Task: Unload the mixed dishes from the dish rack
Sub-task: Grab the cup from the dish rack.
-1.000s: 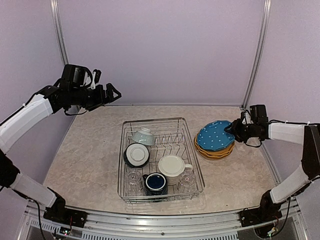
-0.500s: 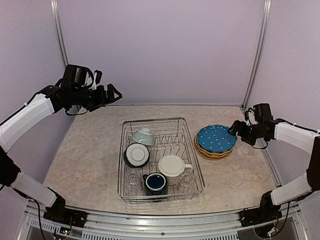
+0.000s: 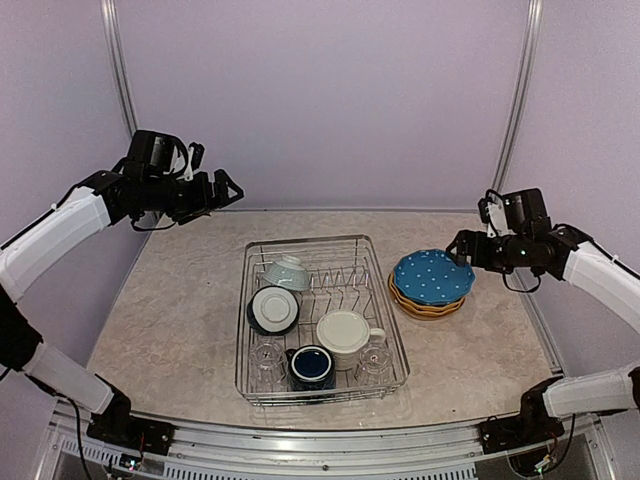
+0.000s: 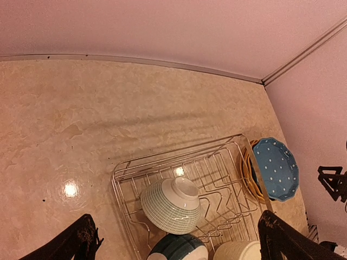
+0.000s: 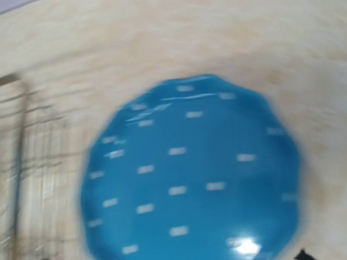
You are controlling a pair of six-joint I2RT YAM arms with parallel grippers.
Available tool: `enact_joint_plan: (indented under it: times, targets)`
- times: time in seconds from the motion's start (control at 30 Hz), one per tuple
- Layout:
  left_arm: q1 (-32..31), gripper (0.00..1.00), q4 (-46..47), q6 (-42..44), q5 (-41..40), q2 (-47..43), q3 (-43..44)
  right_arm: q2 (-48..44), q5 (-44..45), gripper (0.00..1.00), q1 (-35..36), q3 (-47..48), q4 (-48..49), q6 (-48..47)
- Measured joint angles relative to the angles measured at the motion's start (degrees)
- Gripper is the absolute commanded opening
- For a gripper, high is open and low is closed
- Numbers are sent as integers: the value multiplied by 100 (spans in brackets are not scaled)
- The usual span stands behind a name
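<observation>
Risen off the blue plate [image 3: 432, 276], right fingers [image 3: 461, 244] gape apart, left fingers [image 3: 224, 186] likewise; yellow plates [image 3: 428, 309] beneath lie mostly hidden.

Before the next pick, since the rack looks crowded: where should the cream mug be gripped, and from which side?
Probably the handle of the cream mug, from above, with the right gripper. The handle sticks out to the right, toward that arm, while the navy mug and a clear glass crowd its near side, so a sideways approach looks blocked.

plates [image 3: 432, 278] stacked right of the dish rack [image 3: 350, 283]; inside it bowls [image 3: 288, 272] behind, mugs [image 3: 345, 335] and apparently glasses [image 3: 268, 362] nearer.
</observation>
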Motion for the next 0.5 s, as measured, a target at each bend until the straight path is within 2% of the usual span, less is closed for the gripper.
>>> enact_joint_plan:
  times: [0.23,0.5]
  targets:
    - [28,99,-24,-2,61,11,0,343,142,95,1644,463,-70,-46]
    - [35,99,-33,-4,101,31,0,1172,308,95,3049,1069,-94,-59]
